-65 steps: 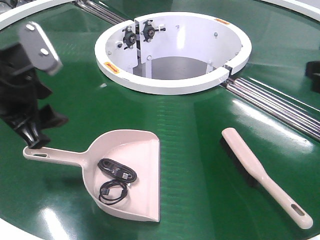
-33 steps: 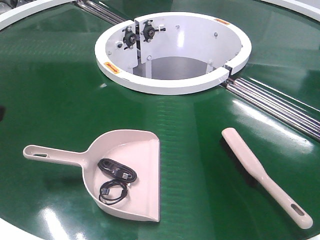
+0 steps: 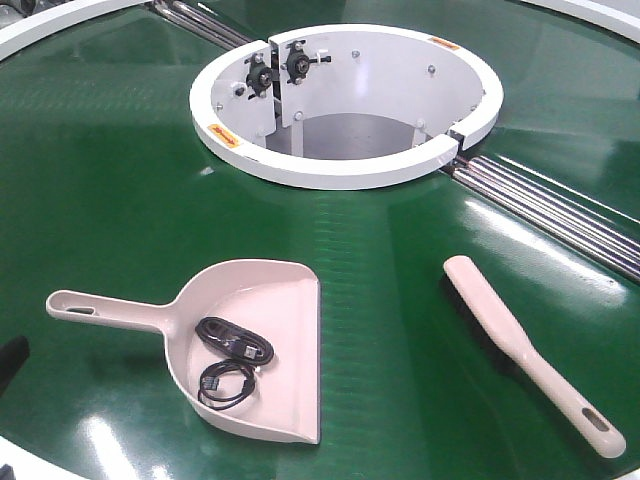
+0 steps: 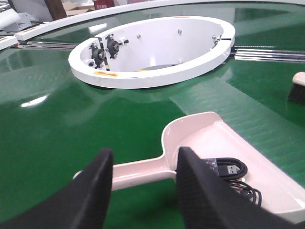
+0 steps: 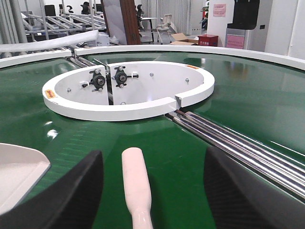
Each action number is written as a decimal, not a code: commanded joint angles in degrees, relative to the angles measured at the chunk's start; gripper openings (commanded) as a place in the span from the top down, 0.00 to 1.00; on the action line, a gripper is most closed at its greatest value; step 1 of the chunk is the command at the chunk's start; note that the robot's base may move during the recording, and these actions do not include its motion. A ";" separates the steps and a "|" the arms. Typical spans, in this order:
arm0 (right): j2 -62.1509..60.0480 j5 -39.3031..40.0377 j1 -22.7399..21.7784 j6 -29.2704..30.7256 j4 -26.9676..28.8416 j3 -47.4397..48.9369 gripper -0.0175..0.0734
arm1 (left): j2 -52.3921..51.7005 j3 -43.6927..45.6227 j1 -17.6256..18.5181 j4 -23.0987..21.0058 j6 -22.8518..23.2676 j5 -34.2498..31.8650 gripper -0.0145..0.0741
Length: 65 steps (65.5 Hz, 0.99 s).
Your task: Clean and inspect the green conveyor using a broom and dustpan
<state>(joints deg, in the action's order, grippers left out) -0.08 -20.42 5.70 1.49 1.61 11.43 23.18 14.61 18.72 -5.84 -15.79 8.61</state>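
Left gripper mostly gone from front view since earlier, spread above dustpan handle; right gripper spread over broom.

The light is bright and seems to come from above, because the green conveyor carries soft white reflections. In the front view, glare spots lie near its near edge and beside the steel rollers. The dustpan and the broom throw only thin, weak shadows. In the left wrist view, the left gripper is dark and out of focus, and a white glare patch lies toward the belt's left edge. In the right wrist view, the right gripper is blurred, and the room behind looks slightly overexposed.
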 commanded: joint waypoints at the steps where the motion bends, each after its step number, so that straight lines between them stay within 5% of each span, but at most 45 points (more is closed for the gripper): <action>1: 2.15 5.47 -0.26 0.61 0.02 1.10 0.33 | 0.69 0.29 0.52 -1.00 1.02 -4.48 0.48; 7: 2.71 4.34 -0.26 1.54 -0.37 1.10 0.37 | 0.69 0.28 0.52 -1.06 1.02 -2.17 0.46; 15: 2.71 3.77 -0.26 3.59 -0.63 1.10 0.55 | 0.69 -0.31 0.52 -0.84 1.02 -2.12 0.47; 23: 2.71 3.33 -0.26 3.44 -0.63 1.10 0.83 | 0.69 -0.31 0.52 -0.84 0.89 -2.23 0.69; 28: 2.71 3.77 -0.26 3.03 -0.55 1.10 0.82 | 0.69 -0.31 0.52 -0.77 0.90 -2.49 0.85; 65: 2.71 4.39 -0.26 2.87 0.62 1.10 0.82 | 0.41 -0.31 0.52 -0.83 0.90 -2.60 0.85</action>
<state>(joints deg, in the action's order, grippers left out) 1.42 -20.50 5.70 4.24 2.12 11.14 23.18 12.79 18.72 -6.08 -15.39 10.14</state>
